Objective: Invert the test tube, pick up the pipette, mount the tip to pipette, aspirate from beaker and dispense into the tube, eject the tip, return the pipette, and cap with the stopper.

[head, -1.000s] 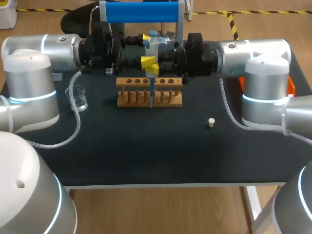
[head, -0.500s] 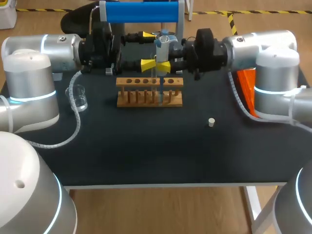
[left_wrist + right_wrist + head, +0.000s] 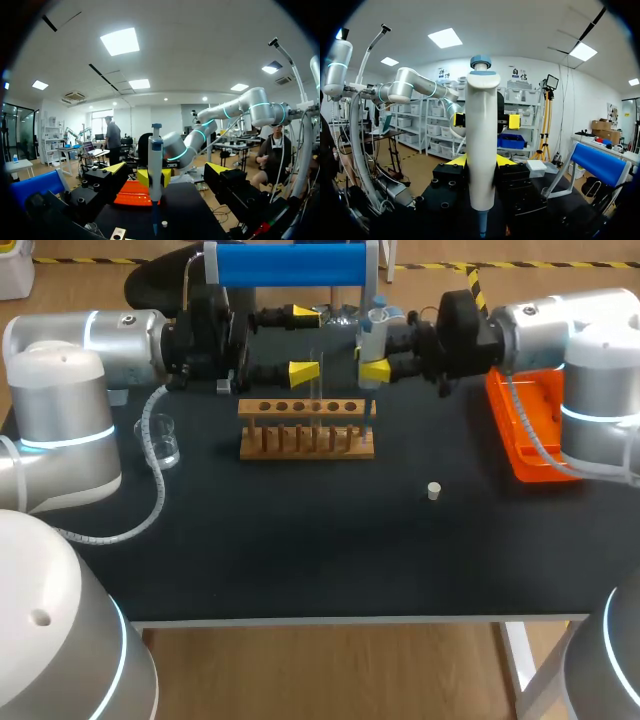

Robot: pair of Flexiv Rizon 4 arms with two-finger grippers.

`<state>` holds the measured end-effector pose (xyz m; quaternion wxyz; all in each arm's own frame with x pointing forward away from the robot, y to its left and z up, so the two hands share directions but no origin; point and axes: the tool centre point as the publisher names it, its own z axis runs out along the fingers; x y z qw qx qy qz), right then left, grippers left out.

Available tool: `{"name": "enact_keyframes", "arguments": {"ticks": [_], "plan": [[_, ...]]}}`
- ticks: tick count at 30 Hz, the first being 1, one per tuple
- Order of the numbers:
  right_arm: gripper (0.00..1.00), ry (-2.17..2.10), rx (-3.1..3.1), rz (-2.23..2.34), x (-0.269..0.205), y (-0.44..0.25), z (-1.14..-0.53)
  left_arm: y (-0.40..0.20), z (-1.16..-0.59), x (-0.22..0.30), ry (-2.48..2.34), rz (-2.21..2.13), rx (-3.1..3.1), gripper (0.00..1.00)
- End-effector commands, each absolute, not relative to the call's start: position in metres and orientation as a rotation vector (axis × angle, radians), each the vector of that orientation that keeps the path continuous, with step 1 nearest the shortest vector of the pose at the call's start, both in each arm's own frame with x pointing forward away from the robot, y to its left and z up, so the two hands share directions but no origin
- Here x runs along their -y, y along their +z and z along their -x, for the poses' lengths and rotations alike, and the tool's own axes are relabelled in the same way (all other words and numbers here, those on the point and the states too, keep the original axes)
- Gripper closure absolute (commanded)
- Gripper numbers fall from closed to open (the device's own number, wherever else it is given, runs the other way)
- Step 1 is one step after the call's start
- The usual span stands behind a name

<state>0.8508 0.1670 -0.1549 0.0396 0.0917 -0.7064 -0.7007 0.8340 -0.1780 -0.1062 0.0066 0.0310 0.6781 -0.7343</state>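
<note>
My right gripper is shut on the white pipette, held upright behind the right end of the wooden rack, tip down. In the right wrist view the pipette stands between my gripper's yellow-tipped fingers. My left gripper is open and empty behind the rack's middle, just left of the pipette. A clear test tube stands upright in the rack. In the left wrist view the pipette hangs ahead of my open gripper. The beaker sits at the left. The stopper lies right of the rack.
An orange tray lies at the table's right edge under my right arm. The blue pipette stand rises behind both grippers. A white cable loops on the table beside the beaker.
My right arm has carried the pipette to the right, away from the rack's middle and from my left gripper. The left gripper's fingers have spread wider; its arm stays where it was.
</note>
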Motion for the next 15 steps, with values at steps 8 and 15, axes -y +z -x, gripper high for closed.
{"name": "enact_keyframes", "arguments": {"ticks": [8, 15], "plan": [[1.0, -2.166, 2.2, -0.22, -0.114, -0.157, -0.866, -0.106, -0.834, 0.179, -2.295, -0.096, -2.119, 0.0], [1.0, -2.197, 2.238, -0.178, -0.086, -0.156, -0.877, -0.106, -0.834, 0.179, -2.295, -0.096, -2.119, 0.0]]}}
